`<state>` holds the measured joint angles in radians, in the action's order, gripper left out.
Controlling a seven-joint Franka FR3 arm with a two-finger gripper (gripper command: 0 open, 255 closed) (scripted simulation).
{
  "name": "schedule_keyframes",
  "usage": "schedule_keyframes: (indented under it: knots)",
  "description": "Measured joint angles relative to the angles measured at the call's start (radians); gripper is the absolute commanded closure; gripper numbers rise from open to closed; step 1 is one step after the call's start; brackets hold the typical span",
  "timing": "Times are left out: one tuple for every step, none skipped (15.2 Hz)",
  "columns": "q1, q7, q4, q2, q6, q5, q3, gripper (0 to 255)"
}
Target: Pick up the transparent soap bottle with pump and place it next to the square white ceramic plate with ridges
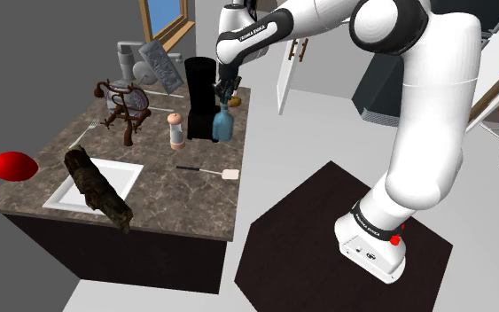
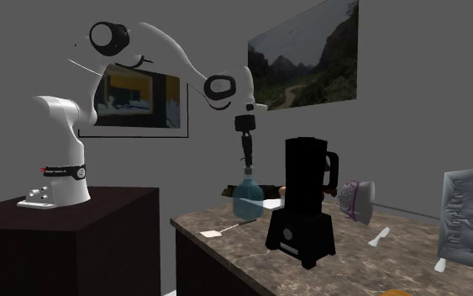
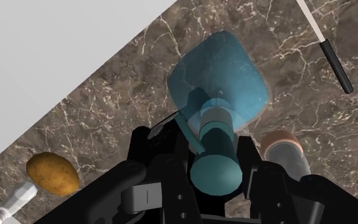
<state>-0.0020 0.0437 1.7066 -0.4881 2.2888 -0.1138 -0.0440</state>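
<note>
Blue see-through soap bottle [image 2: 248, 200] stands upright on the marble table [image 1: 172, 191] beside the black blender [image 2: 304, 202], directly under your pincer [image 2: 247, 164], which straddles the vertical pump closely, but you can't tell whether it's pinching yet.

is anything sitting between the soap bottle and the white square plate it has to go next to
Yes. A small shaker stands on the counter between the blue soap bottle and the plate, and a thin white-headed utensil lies just beside that path.
</note>
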Motion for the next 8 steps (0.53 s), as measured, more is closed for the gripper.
schedule_keyframes:
  knots:
    - [-0.001,-0.002,-0.007,0.005,-0.012,0.001,-0.001,255]
    - [0.000,-0.002,-0.009,0.013,-0.022,0.002,-0.001,255]
    - [0.000,-0.003,-0.005,0.025,-0.030,0.003,-0.002,255]
    - [0.000,-0.004,-0.014,0.028,-0.041,0.004,-0.002,255]
    - [0.000,-0.005,-0.017,0.036,-0.052,0.005,-0.003,255]
    - [-0.001,-0.007,-0.025,0.040,-0.064,0.006,-0.003,255]
    - [-0.002,-0.009,-0.027,0.046,-0.073,0.007,-0.003,255]
    - [-0.002,-0.010,-0.035,0.050,-0.084,0.008,-0.004,255]
